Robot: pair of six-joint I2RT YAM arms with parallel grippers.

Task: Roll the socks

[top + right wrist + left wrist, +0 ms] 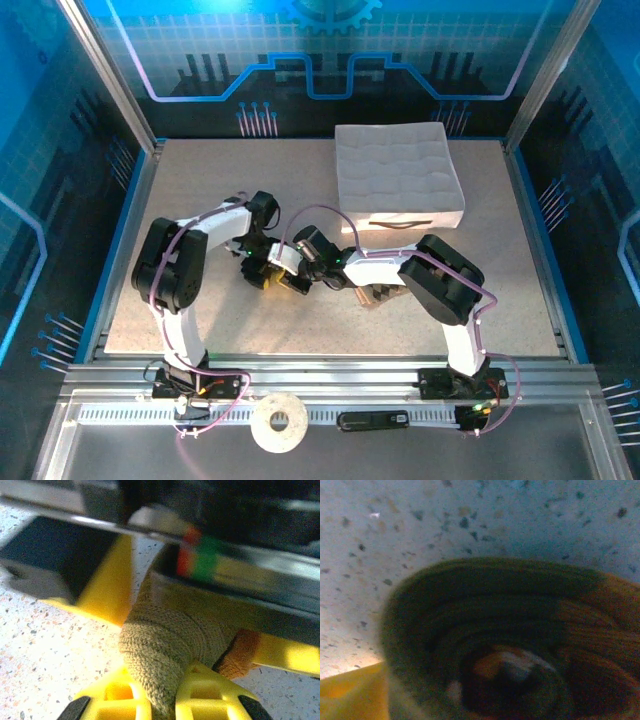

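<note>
Currently, on the desk point(200, 325), note the argyle sock point(372, 293) lying under the right arm. Just left of it sits the rolled olive-green sock point(165, 635). The right tool point(165, 700) is clamped on its fabric, likely to prevent unrolling. The left tool point(272, 276) straddles it, jaws apart.
</note>
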